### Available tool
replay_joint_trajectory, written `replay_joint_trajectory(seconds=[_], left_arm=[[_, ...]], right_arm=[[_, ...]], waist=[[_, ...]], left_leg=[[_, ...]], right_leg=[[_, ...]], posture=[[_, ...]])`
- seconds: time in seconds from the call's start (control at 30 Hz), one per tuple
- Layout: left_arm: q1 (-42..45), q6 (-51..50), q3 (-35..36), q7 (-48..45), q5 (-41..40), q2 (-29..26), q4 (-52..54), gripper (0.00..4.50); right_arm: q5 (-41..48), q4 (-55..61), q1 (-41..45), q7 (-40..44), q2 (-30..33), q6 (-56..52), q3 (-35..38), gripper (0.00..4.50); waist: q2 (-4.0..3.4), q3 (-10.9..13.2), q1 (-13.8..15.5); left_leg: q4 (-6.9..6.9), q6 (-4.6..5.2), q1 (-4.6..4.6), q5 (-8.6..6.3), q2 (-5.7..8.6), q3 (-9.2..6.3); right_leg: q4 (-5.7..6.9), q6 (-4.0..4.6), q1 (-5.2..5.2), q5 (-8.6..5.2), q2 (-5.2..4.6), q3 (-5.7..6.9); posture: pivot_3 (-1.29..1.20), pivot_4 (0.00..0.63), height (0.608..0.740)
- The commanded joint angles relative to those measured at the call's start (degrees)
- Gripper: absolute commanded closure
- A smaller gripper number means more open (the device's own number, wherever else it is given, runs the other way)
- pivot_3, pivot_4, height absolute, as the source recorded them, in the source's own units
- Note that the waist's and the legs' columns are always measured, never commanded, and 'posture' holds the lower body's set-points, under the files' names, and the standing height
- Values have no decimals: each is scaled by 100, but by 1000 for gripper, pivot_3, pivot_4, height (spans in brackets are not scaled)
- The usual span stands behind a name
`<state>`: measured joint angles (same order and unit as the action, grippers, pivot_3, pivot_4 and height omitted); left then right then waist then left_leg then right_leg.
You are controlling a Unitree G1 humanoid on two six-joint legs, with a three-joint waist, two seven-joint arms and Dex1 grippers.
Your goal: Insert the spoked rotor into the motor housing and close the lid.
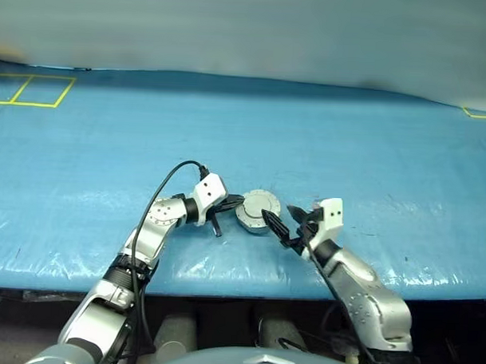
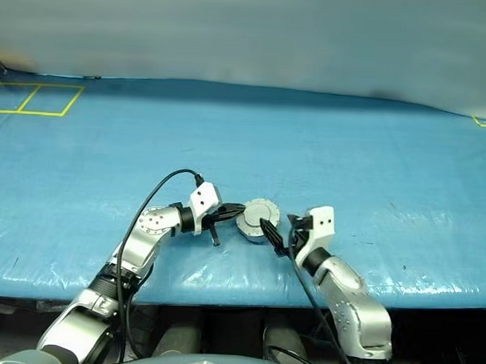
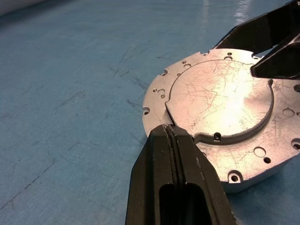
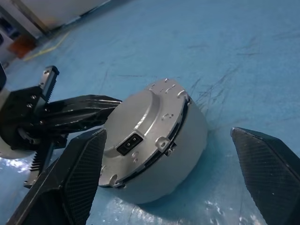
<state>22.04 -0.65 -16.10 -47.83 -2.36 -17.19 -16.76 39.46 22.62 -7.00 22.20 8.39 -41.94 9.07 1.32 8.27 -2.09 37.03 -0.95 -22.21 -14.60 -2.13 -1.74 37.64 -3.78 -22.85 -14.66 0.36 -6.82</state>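
The blue plastic-covered table is lying wide and bare toward twelve o'clock, its front edge running near the arms. The short round grey metal motor housing is sitting there with its plain grey raised-circle lid down on top. The left gripper, clenched empty, is touching the lid's nine o'clock rim. The right gripper, released, has one fingertip over the lid and the other off to the housing's right.

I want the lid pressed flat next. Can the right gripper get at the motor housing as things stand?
Probably yes: the right gripper is open, one finger over the motor housing and the other off to its right, lid on top. The shut left gripper stands on the far side.
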Motion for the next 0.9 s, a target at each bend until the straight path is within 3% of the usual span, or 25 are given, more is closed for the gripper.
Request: replay_joint_trajectory(seconds=[0.03,0.17,0.63,0.73,0.9], left_arm=[[-130,-100,-212,-67,195,-45,-105,4500],[-114,-93,-202,-39,214,-66,-118,4500],[-119,-90,-236,-31,283,-133,-97,4500],[-123,-104,-221,-43,291,-124,-74,4500],[-102,-57,-236,-71,348,-170,-109,4500]], right_arm=[[1202,-27,8,-100,-91,-520,633,35],[1579,-336,-32,-264,-207,-807,663,35],[1476,-827,147,-205,-481,-545,285,35],[1372,-844,157,-226,-474,-450,187,636],[1275,-829,193,-257,-485,-365,45,2279]], waist=[[-5,2,-3],[-13,6,-11],[-27,12,-9],[-27,12,-8],[-29,10,-17]], left_leg=[[0,0,0,0,0,0],[-2,0,2,0,-3,-2],[0,0,-9,0,-1,-2],[0,0,-13,0,0,-3],[2,0,-29,0,-1,-2]], right_leg=[[0,0,0,0,1,0],[1,0,-1,-2,6,3],[0,-9,-10,2,4,4],[-1,-17,-12,7,3,4],[2,-25,-31,12,5,4]], posture=[[0,150,740],[0,150,740],[0,150,740],[0,150,740],[0,150,740]])
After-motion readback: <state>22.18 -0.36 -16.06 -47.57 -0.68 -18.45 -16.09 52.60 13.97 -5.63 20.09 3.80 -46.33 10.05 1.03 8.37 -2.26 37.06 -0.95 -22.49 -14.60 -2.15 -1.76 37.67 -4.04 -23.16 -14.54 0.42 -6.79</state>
